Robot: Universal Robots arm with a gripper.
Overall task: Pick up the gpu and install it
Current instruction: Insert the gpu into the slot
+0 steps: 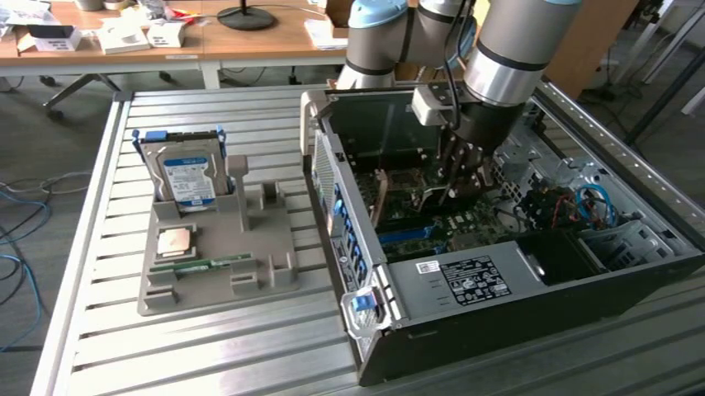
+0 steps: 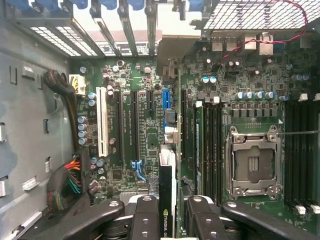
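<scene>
Clenched on the gpu (image 2: 166, 200), which hangs edge-down just above the motherboard (image 2: 150, 145) inside the open computer case (image 1: 496, 346), the end effector (image 2: 171, 215) should, I judge, hold the card upright, square its edge over an expansion slot (image 2: 166, 98) and press down evenly.

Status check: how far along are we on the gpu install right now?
Done: the gpu is off the grey tray, where the hard drive sits, and is inside the open case. In hand: the jaws are shut on its edge, holding it over the motherboard. Left: seating it, since it does not look pressed into a slot.
</scene>
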